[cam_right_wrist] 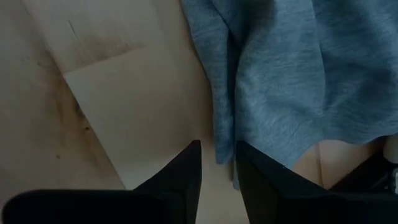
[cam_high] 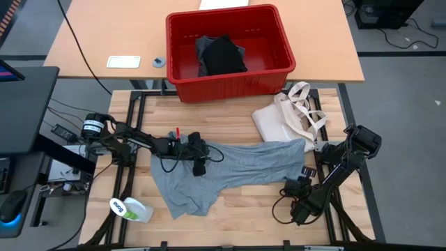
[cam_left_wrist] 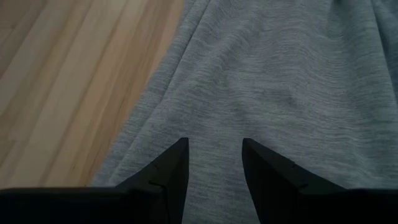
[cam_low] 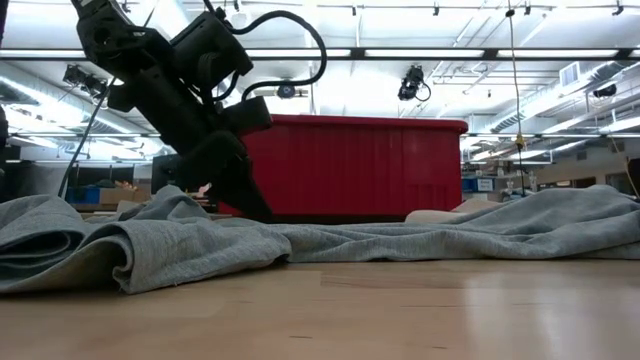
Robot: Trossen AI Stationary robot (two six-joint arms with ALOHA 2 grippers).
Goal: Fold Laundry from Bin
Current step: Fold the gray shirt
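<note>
The light grey T-shirt lies spread and rumpled across the middle of the table. My left gripper is low over its far left part, open, with flat cloth under and between the fingertips. My right gripper is open by a narrow gap at the shirt's near right edge, and the hem runs between its fingers. The red bin stands beyond the table's far edge. A black garment lies in it. My left gripper slants down onto the shirt's far left part. Its fingers stand apart with no fold raised between them. Whether the tips touch the cloth, I cannot tell. My right gripper points steeply down with a finger on either side of the shirt's hem. Whether it touches the cloth, I cannot tell.
A cream tote bag lies at the far right, next to the shirt. A white and green bottle lies at the near left corner. Bare wood shows along the near edge and beside the shirt's left side.
</note>
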